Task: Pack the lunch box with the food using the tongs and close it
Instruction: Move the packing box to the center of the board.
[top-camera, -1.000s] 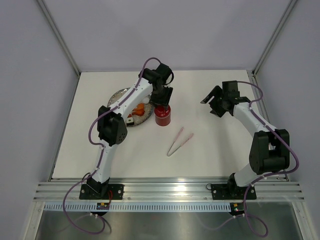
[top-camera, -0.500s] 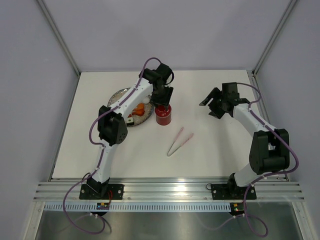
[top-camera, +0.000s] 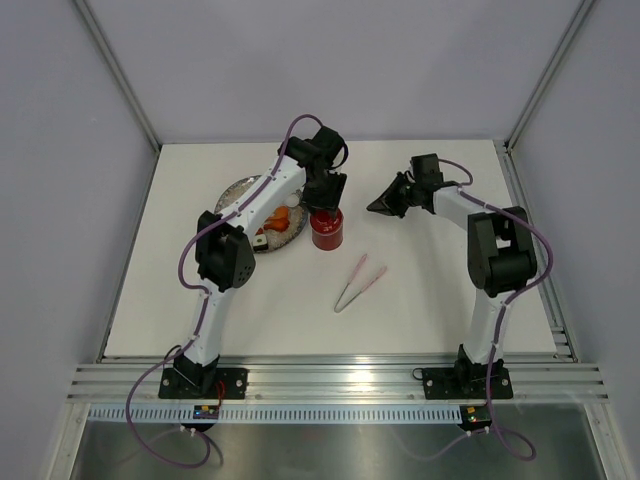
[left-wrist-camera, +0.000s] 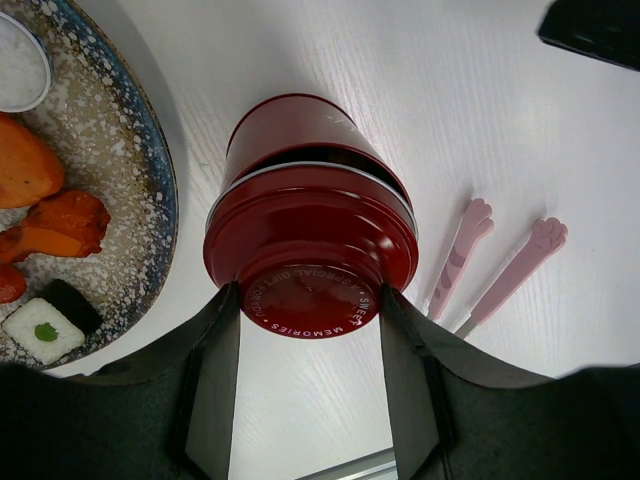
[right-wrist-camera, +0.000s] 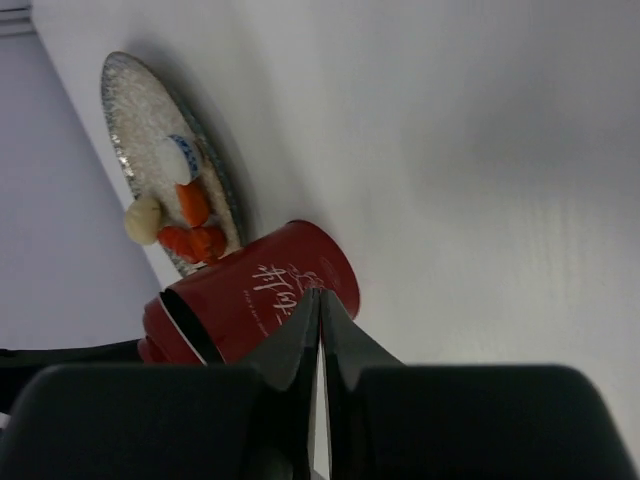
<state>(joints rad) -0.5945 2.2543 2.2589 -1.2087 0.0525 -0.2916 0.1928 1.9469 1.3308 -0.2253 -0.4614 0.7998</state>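
Tongs (top-camera: 360, 283) lay on the desk (top-camera: 200, 300) right of the lunch box (top-camera: 326, 238), tips toward it. We judged our right pincer (top-camera: 378, 206), pressed together and empty, nearer them, the left pincer (left-wrist-camera: 308, 297) pinching the lid (left-wrist-camera: 310, 240).

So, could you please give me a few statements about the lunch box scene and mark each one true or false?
1. The tongs lie on the table, with neither gripper holding them. True.
2. The right gripper has its jaws wide open. False: its fingers are pressed together with nothing between them.
3. The left gripper grips the red lid from both sides, over the lunch box. True.
4. All the food is packed in the lunch box. False: several pieces lie on the plate.
5. From the top camera, the plate sits right of the lunch box. False: it sits to its left.
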